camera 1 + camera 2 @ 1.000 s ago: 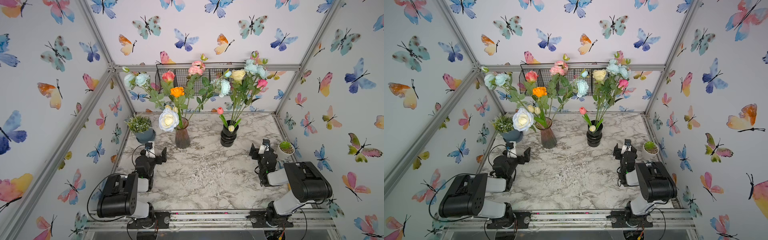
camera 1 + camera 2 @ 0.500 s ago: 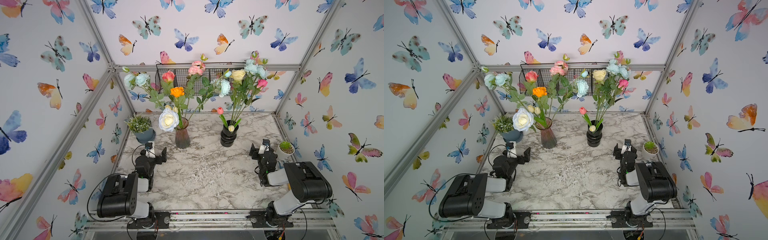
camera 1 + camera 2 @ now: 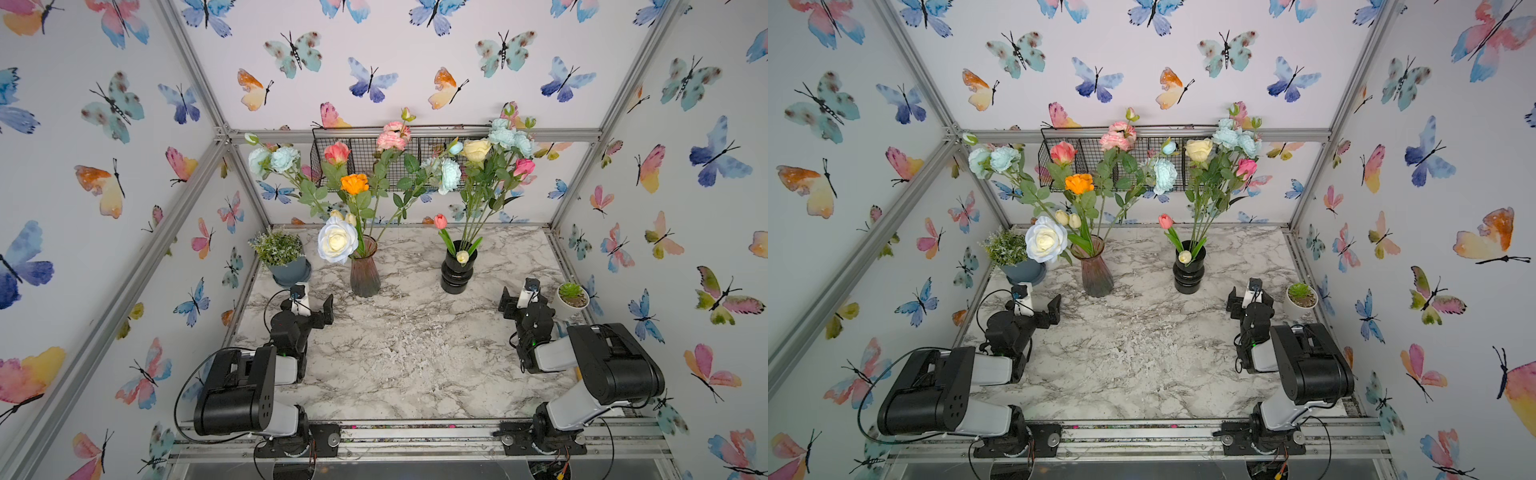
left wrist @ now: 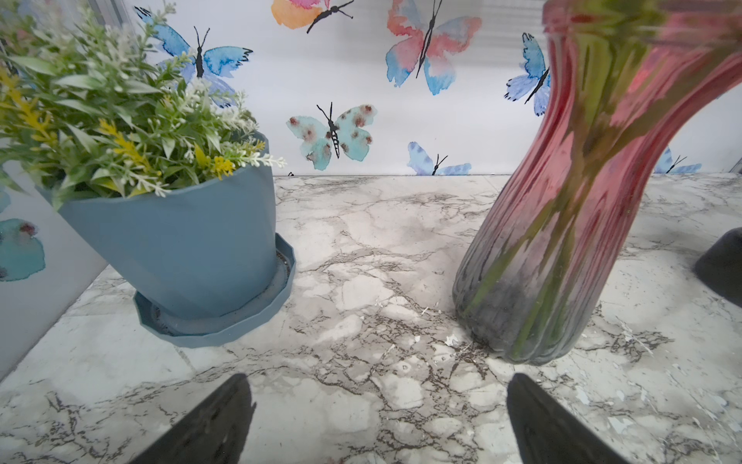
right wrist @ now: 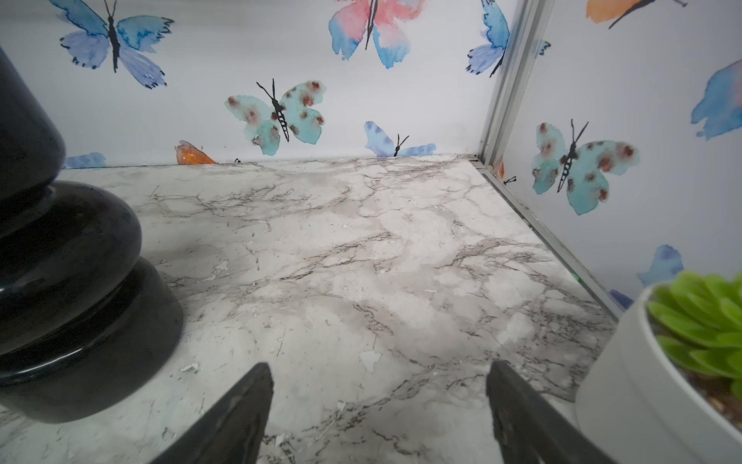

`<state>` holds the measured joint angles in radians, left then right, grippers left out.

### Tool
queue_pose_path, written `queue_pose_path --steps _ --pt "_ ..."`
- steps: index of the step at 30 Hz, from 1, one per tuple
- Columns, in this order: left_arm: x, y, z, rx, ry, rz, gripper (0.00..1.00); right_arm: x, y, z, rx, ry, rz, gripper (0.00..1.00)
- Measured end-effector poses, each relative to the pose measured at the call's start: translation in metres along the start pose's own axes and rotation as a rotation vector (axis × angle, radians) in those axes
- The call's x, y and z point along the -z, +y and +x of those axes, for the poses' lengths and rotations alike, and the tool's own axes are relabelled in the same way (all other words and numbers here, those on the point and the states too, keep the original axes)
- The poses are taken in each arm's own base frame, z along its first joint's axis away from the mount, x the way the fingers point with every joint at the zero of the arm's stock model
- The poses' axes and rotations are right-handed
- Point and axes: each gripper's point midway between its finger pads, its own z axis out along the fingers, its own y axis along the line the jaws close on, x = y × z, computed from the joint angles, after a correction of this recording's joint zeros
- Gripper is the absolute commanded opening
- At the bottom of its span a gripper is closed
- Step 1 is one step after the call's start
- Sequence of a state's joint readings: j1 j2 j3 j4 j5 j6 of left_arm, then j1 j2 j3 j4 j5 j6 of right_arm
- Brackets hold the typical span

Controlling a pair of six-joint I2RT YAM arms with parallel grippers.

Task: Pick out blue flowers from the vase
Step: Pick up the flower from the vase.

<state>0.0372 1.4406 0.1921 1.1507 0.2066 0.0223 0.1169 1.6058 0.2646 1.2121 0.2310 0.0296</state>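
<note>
Desk (image 3: 415,357): marbled top, closed in by butterfly-papered walls (image 3: 415,62) at the left, right and back edges; metal rail (image 3: 415,434) along the front edge. Open room: the middle and front of the top lie bare between the two grippers, up to the vases.

Left gripper (image 3: 309,308): near the left edge, low over the desk, fingers (image 4: 217,426) spread wide with only marble between them.

Right gripper (image 3: 523,305): near the right edge, low, fingers (image 5: 241,422) likewise wide apart and empty.

Pink glass vase (image 3: 365,274): upright, left of centre toward the back edge, near the left gripper but apart from it.

Black vase (image 3: 457,274): upright, right of centre, level with the pink one, well apart from the right gripper.

Blue flowers (image 3: 272,160): all standing in the vases. The pink glass vase holds a pale blue pair leaning toward the back left corner, a pale blue bloom (image 3: 451,174) leaning right, and a white rose tinged blue (image 3: 337,245) drooping beside the rim. The black vase holds a pale blue cluster (image 3: 508,137) at the top of its bunch.

Obstacles:
- Orange flower (image 3: 354,183) and pink blooms (image 3: 392,135) crowd among the blue ones in the pink glass vase.
- Cream-yellow rose (image 3: 476,149) stands just beside the cluster.
- Wire basket (image 3: 365,149) hangs on the back wall behind the blooms.
- Blue plant pot (image 3: 291,270) sits at the back left corner, between the wall and the pink glass vase.
- Small white pot (image 3: 565,309) sits at the right edge, just beside the right gripper.
</note>
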Motion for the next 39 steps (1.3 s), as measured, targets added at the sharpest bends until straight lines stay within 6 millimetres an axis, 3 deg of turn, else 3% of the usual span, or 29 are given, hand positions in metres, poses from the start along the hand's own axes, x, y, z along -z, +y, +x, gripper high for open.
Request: queue_pose_path --steps 6,12,16,20,24,31,39 --pt "0.0 0.0 0.0 -0.002 0.0 0.0 0.55 0.0 0.0 0.0 0.0 0.0 0.0 0.85" --pt "0.016 -0.003 -0.01 -0.009 -0.042 -0.004 0.65 0.001 0.0 0.0 0.0 0.0 0.0 0.86" --pt "0.043 -0.011 -0.051 -0.025 -0.184 0.002 0.53 0.004 -0.001 -0.007 0.004 0.004 -0.001 0.79" --pt "0.067 -0.02 -0.089 0.005 -0.308 0.02 0.61 0.016 0.003 -0.045 -0.009 -0.058 -0.039 0.76" --pt "0.079 -0.038 -0.104 0.031 -0.345 0.086 0.62 0.029 0.009 -0.071 -0.039 -0.084 -0.092 0.73" --pt "0.088 -0.073 -0.108 0.047 -0.322 0.243 0.6 0.049 0.047 -0.079 -0.086 -0.077 -0.317 0.68" --pt "0.104 -0.111 -0.138 0.009 -0.375 0.41 0.56 0.083 0.098 -0.08 -0.068 -0.042 -0.56 0.64"
